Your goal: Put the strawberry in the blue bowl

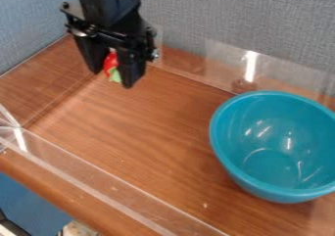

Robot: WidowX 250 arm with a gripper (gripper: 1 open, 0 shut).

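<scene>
My black gripper [116,69] hangs above the far left part of the wooden table, pointing almost straight down. It is shut on the strawberry [114,68], a small red toy with a green cap that shows between the fingers, lifted off the table. The blue bowl [276,145] is a large teal glossy bowl standing at the right front of the table, well away from the gripper, with nothing inside it.
Clear acrylic walls [249,66] run along the back and the front edge of the brown wooden table [118,132]. A grey-blue fabric wall stands behind. Bare wood lies between the gripper and the bowl.
</scene>
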